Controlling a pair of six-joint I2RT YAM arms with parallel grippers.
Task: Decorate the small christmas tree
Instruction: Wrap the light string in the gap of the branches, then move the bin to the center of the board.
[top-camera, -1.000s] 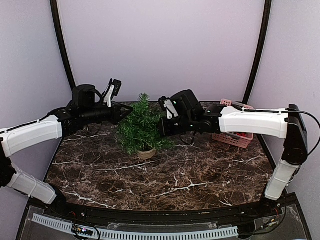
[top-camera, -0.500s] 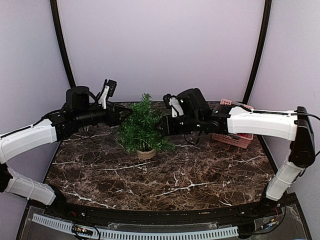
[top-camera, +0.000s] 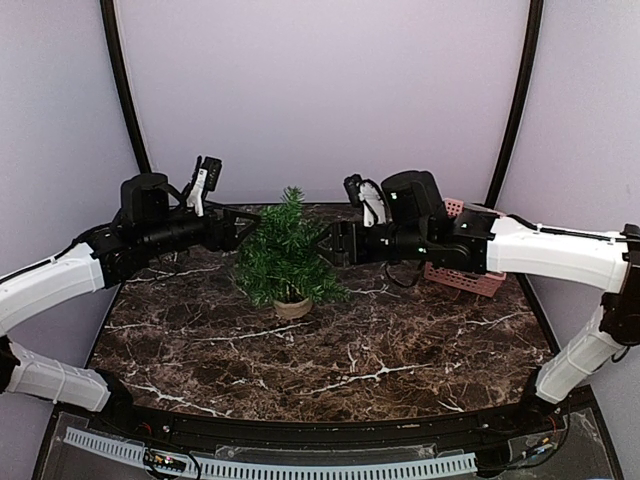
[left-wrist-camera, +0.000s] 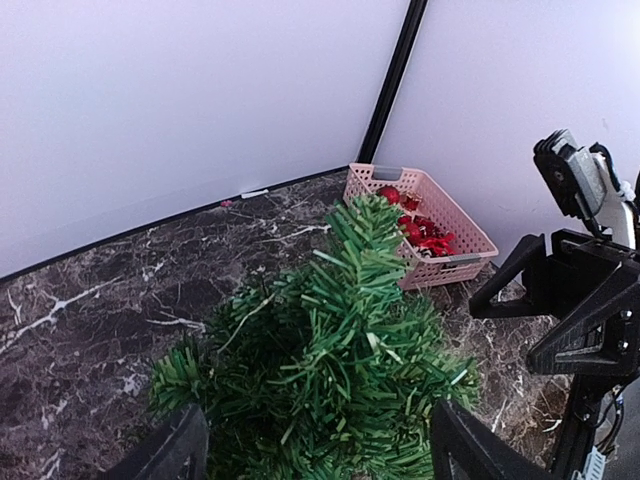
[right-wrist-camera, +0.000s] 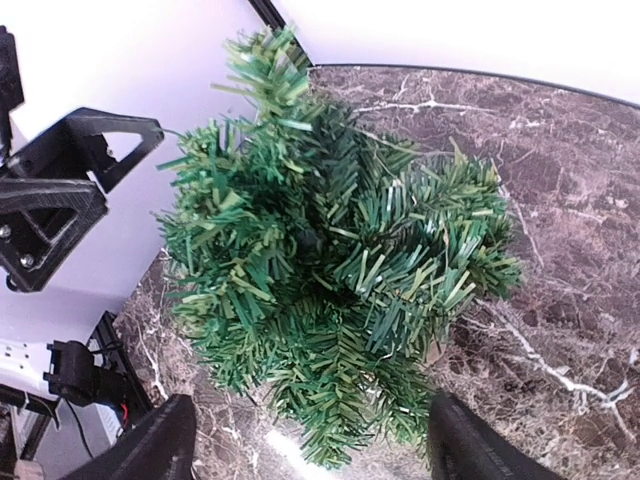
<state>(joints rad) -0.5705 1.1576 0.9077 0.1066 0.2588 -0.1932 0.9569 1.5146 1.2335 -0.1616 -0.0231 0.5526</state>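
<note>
While R arm (top-camera: 545, 250) crosses pink basket (top-camera: 468, 279), small christmas tree (top-camera: 285, 255) stands beside.

The tree (top-camera: 285, 255) stands on the surface (top-camera: 330, 350), slightly left of centre and toward the back. The left gripper (top-camera: 250, 225) is just beside it on the left and the right gripper (top-camera: 332, 245) just beside it on the right. The basket (top-camera: 470, 275) lies apart from the tree, near the back right corner, behind the right arm, with ornaments (left-wrist-camera: 415, 225) in it.
</note>
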